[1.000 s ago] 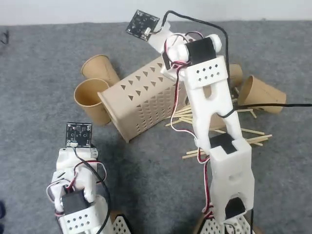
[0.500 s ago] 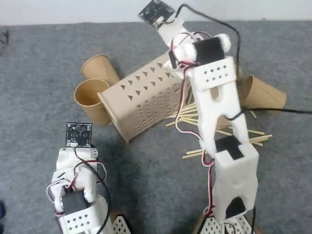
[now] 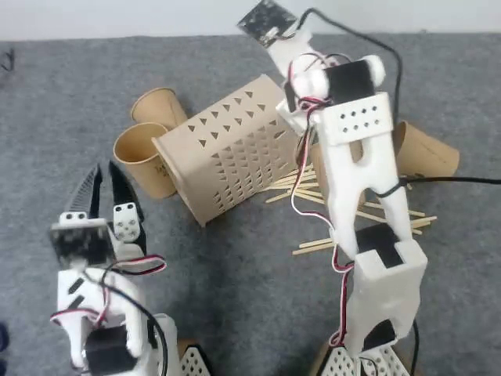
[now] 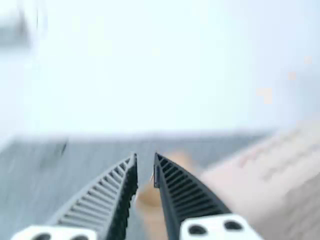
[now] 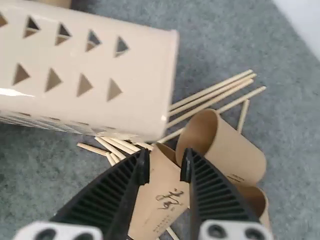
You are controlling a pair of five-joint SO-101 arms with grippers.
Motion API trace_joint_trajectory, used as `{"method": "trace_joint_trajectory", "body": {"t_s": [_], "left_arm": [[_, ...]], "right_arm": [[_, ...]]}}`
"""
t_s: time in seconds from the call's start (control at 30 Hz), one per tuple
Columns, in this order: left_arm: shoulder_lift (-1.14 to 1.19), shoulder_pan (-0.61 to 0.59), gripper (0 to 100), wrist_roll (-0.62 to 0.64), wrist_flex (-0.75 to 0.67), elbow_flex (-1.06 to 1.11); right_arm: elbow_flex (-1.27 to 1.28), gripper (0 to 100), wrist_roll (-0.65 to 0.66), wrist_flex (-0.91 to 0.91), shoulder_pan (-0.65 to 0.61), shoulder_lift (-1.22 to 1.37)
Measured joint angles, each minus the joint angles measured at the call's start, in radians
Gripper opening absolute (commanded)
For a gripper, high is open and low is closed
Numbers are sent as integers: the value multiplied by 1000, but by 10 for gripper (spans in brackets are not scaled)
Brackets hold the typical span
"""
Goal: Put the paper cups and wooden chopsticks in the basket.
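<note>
The beige basket (image 3: pixel 227 149) lies on its side in the middle of the grey mat. Two paper cups (image 3: pixel 156 110) (image 3: pixel 139 160) lie by its open mouth. A further paper cup (image 3: pixel 427 153) lies to the right, among scattered wooden chopsticks (image 3: pixel 364 227). My right gripper (image 5: pixel 165 160) is open just above a printed cup (image 5: pixel 160 200), next to the basket's closed end (image 5: pixel 150 90). A second cup (image 5: pixel 225 145) lies beside the printed one. My left gripper (image 3: pixel 104 192) stands open and empty at the lower left, pointing at the nearer cup, which shows blurred beyond its tips (image 4: pixel 145 162).
The right arm (image 3: pixel 360 180) reaches across the chopstick pile and hides part of it. The mat's far edge meets a white wall behind the basket. Bare mat lies between the two arm bases and left of the cups.
My left gripper has swung up and forward toward the cups. The right arm has moved slightly right, and the basket's closed end has swung away with it.
</note>
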Motion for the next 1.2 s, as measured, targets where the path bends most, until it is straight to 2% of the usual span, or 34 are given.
{"method": "trace_joint_trajectory", "body": {"t_s": [0.2,0.3,0.43,0.57,0.9,1.0,1.2], "left_arm": [[0,155,129,11,-173,-21],[58,167,130,71,-224,-26],[250,149,130,152,-203,-146],[517,149,130,180,-35,-390],[1073,163,130,180,617,-1080],[1155,193,130,180,752,-1181],[1223,244,130,180,885,-1223]], "right_arm": [[0,134,-3,0,8,-21],[0,134,-3,0,6,-21],[0,134,-3,0,6,-21],[0,134,-3,0,8,-21],[6,132,-3,0,8,-21],[6,131,-3,0,8,-21],[6,131,-3,0,38,-21]]}}
